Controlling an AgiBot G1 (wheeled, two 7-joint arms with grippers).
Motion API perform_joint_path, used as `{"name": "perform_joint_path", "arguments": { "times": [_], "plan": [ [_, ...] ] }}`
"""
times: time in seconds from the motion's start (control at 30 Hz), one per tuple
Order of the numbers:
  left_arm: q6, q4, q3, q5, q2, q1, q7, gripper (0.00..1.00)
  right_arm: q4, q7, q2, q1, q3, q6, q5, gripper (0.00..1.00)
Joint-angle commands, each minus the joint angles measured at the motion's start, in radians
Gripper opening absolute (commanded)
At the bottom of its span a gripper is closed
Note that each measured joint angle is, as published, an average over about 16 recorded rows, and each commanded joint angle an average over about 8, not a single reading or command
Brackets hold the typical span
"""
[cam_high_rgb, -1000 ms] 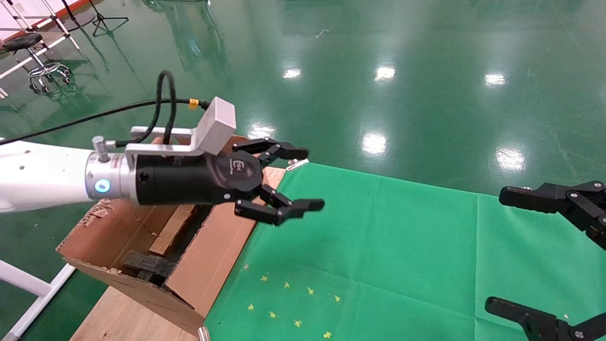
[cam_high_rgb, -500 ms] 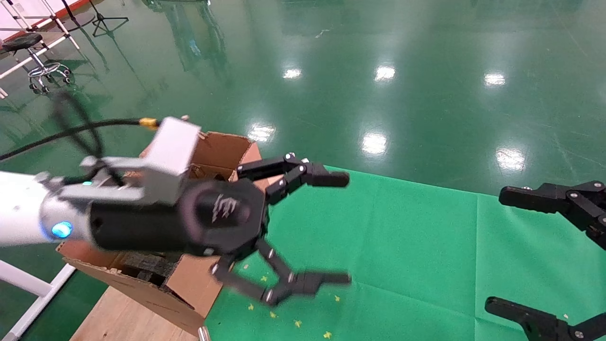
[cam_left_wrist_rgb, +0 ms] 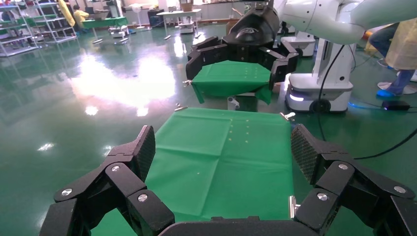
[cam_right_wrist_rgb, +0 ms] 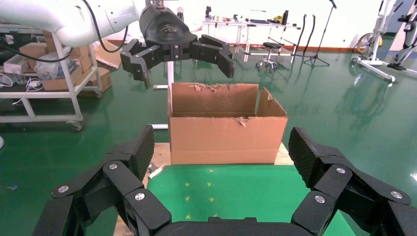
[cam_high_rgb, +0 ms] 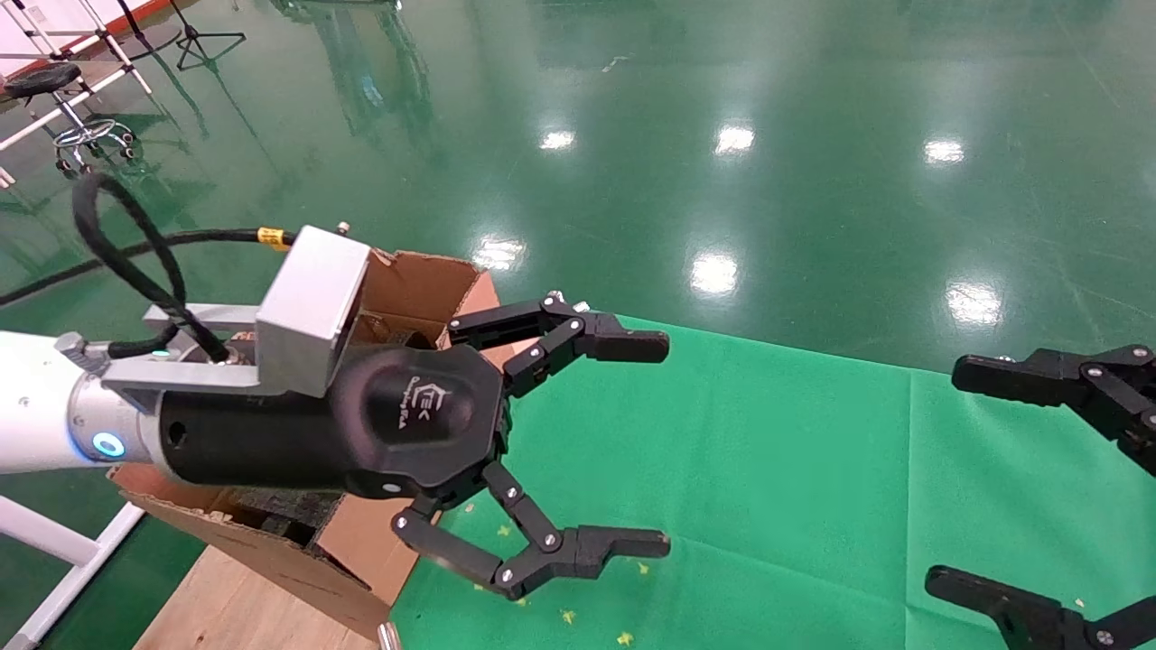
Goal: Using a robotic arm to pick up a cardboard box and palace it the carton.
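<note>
My left gripper (cam_high_rgb: pixel 650 444), black with a white logo on a white arm, hangs open and empty over the near edge of the carton (cam_high_rgb: pixel 415 280) and the green cloth (cam_high_rgb: pixel 768 469). The carton is large, brown and ragged-flapped, and stands at the table's left end, partly hidden by the arm. It also shows in the right wrist view (cam_right_wrist_rgb: pixel 226 140), with the left gripper (cam_right_wrist_rgb: pixel 179 54) above it. Dark foam (cam_high_rgb: pixel 280 501) shows inside. The small cardboard box is hidden. The left wrist view shows the left gripper (cam_left_wrist_rgb: pixel 222 147) wide open over bare cloth. My right gripper (cam_high_rgb: pixel 948 474) is open at the right edge.
The carton stands on a wooden board (cam_high_rgb: pixel 235 605) beside the cloth. Small yellow marks (cam_high_rgb: pixel 560 578) dot the cloth near the carton. A white frame leg (cam_high_rgb: pixel 54 542) is at the lower left. A stool (cam_high_rgb: pixel 54 86) stands far back on the green floor.
My left gripper has come up and nearer, and turned, its fingers still wide open. The brown block seen inside the carton a second ago is now behind the arm. The right arm has not moved.
</note>
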State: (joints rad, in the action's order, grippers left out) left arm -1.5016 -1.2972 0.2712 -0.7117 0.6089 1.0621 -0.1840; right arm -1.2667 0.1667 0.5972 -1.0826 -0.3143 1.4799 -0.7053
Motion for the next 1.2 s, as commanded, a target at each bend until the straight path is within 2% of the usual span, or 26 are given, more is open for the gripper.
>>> {"name": "perform_joint_path", "arguments": {
  "times": [0.03,1.2],
  "plan": [
    [0.002,0.003,0.002,-0.005,0.000,0.003,-0.001,1.00,0.000,0.000,0.000,0.000,0.000,0.000,0.000,1.00],
    [0.007,0.014,0.009,-0.020,0.002,0.013,-0.005,1.00,0.000,0.000,0.000,0.000,0.000,0.000,0.000,1.00]
  ]
}}
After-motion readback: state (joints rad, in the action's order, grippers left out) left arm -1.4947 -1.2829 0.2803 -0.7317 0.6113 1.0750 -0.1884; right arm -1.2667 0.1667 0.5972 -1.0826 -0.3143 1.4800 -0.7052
